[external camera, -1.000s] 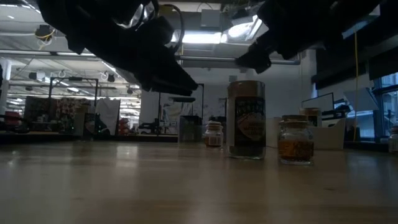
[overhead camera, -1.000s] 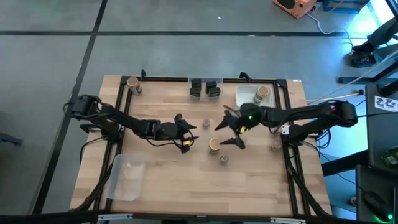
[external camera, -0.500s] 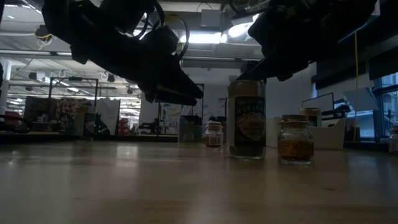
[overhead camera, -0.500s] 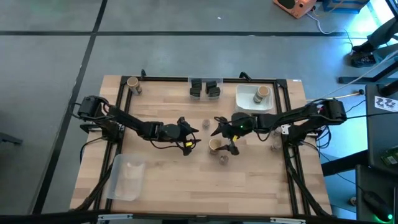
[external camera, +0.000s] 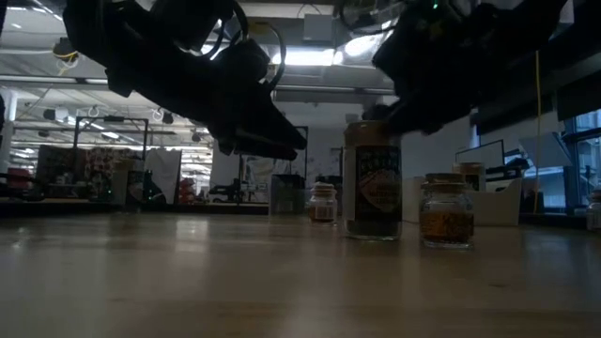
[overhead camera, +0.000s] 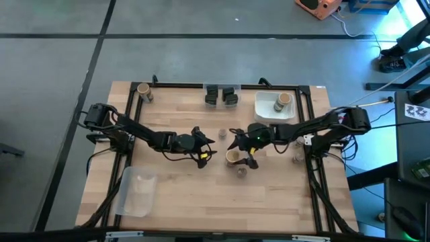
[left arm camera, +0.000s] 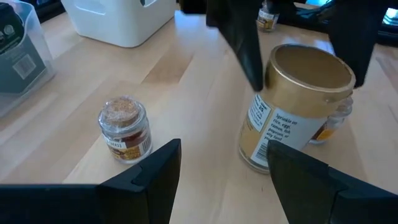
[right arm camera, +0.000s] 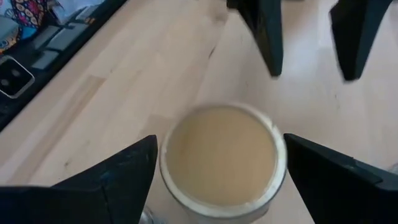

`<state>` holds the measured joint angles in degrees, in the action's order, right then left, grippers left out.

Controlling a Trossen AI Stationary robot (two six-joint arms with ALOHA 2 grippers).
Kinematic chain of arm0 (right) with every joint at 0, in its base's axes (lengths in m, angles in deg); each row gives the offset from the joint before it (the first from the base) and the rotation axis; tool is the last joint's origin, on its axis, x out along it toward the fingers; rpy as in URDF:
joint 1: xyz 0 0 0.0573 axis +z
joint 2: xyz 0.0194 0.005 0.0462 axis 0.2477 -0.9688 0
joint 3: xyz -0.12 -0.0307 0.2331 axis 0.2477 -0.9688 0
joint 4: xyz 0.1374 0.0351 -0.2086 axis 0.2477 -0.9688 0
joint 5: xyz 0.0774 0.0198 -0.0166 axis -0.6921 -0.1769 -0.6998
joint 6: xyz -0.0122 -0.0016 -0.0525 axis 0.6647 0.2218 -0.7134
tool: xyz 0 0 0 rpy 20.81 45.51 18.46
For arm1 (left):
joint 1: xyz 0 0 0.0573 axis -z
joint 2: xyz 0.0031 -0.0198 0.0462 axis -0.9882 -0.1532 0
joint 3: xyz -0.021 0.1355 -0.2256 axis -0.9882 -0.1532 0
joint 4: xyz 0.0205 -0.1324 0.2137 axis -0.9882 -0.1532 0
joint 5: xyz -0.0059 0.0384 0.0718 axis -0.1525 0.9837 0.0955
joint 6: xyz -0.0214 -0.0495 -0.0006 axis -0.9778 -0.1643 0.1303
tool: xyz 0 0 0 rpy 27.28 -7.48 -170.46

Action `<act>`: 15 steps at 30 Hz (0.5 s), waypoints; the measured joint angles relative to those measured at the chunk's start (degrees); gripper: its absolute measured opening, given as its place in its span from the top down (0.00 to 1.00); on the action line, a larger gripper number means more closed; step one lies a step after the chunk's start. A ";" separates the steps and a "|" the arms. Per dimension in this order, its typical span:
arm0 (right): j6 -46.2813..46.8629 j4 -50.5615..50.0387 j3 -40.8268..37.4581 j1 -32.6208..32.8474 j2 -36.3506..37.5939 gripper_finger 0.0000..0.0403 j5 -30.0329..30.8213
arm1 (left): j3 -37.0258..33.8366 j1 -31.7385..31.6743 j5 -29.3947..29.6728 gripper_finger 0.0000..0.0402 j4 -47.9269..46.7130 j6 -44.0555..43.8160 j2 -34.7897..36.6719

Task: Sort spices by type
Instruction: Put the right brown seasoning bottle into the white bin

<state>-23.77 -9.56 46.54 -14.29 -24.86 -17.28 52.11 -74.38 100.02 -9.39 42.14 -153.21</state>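
Right arm moves in on the centre tan-topped jar

My left gripper (overhead camera: 203,149) hovers spread and empty at the jar's nine o'clock. My right gripper (overhead camera: 236,149) has come down in the last second; fingers wide, straddling the tan-topped jar (overhead camera: 232,156), not yet clenched, so pickup looks imminent.

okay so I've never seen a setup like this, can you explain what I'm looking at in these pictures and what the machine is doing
Two dark robot arms work at a wooden table. One camera looks straight down, one sits at table height, and one rides on each wrist. The right gripper is open, its fingers on either side of a tan-topped jar, not yet closed on it; its wrist camera looks down on that jar's lid. The left gripper waits open nearby, holding nothing. Also on the table: a small jar, two dark boxy jars at the far edge, another tan-topped jar in a white tray, and a clear tray.
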 joint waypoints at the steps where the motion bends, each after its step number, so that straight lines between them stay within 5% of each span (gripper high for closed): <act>1: 0.00 0.32 0.00 0.00 -0.85 0.15 0.00 | 0.00 0.00 0.00 0.45 -0.04 0.00 0.00; 9: 0.04 5.54 0.02 0.00 -4.71 0.16 -0.02 | 0.00 -0.42 0.01 0.45 -0.04 0.44 0.00; 15: -0.13 5.91 0.07 -0.02 -4.74 0.31 0.26 | 0.00 -1.01 0.02 0.45 -0.36 0.49 0.00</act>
<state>-23.90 -3.65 46.60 -14.31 -29.60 -17.02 52.11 -75.39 100.04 -9.75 42.63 -153.21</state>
